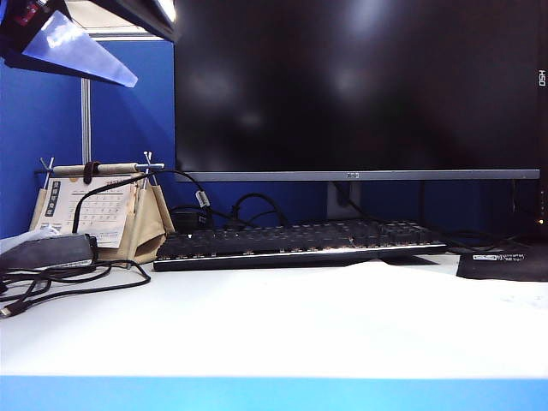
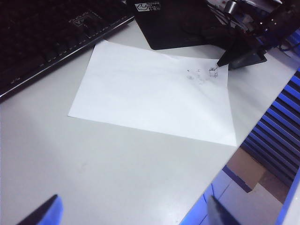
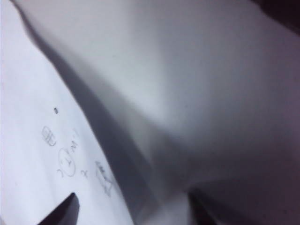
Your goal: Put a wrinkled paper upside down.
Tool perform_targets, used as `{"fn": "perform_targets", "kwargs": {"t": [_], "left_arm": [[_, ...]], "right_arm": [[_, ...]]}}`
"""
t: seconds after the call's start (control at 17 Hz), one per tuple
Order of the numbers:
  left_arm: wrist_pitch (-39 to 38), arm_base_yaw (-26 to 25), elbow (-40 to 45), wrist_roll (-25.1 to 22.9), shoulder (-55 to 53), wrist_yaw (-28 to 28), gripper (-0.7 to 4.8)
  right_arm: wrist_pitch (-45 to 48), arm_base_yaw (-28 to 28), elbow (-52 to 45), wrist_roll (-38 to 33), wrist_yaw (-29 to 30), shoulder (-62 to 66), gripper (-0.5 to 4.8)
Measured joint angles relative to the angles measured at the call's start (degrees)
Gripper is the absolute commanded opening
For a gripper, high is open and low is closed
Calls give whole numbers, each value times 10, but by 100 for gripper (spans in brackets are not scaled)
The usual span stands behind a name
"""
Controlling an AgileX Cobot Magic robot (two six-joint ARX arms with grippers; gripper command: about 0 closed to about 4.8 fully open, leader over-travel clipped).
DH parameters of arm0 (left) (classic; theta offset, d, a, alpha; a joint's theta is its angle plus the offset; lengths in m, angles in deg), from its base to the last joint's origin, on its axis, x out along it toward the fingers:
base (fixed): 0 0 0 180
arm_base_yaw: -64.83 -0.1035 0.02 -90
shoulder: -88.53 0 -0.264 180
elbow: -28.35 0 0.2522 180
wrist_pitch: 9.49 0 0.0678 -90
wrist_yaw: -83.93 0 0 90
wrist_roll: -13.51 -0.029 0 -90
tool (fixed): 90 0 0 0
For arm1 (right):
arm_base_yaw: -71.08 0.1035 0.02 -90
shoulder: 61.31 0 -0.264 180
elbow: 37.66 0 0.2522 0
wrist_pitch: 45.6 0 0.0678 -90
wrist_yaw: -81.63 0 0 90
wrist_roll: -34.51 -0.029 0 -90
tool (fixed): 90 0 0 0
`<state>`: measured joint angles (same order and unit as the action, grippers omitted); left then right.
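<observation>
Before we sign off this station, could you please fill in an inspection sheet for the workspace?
Surface: white table, no spills seen.
Job's things: wrinkled paper lies flat, small hand-drawn marks face up, one corner near the table's edge.
Clutter: keyboard, black mouse pad and desk calendar at the back.
Grippers: left tool open, empty, above bare table, away from the paper; right tool open, empty, at the paper's marked corner; contact cannot be told.
Cables: black cables tangled beside the calendar, more behind the keyboard.
Surroundings: dark monitor, blue partition.
</observation>
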<state>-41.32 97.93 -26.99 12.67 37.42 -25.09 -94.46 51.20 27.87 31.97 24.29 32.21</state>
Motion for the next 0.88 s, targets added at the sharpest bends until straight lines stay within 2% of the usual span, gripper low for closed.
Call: {"fn": "perform_targets", "kwargs": {"t": [0.24, 0.29, 0.35, 0.47, 0.59, 0.83, 0.88], "left_arm": [[-7, 0, 0, 0, 0, 0, 404], [-6, 0, 0, 0, 0, 0, 404], [-6, 0, 0, 0, 0, 0, 404], [-6, 0, 0, 0, 0, 0, 404], [-6, 0, 0, 3, 0, 0, 404], [-6, 0, 0, 7, 0, 0, 404], [-6, 0, 0, 7, 0, 0, 404]], "right_arm": [[20, 9, 6, -2, 41, 22, 291], [27, 23, 6, -4, 43, 24, 288], [31, 39, 6, -4, 43, 24, 246], [37, 83, 4, -4, 42, 29, 240], [39, 101, 5, -4, 42, 28, 240], [26, 100, 5, -4, 40, 28, 236], [19, 95, 5, -3, 39, 28, 189]]}}
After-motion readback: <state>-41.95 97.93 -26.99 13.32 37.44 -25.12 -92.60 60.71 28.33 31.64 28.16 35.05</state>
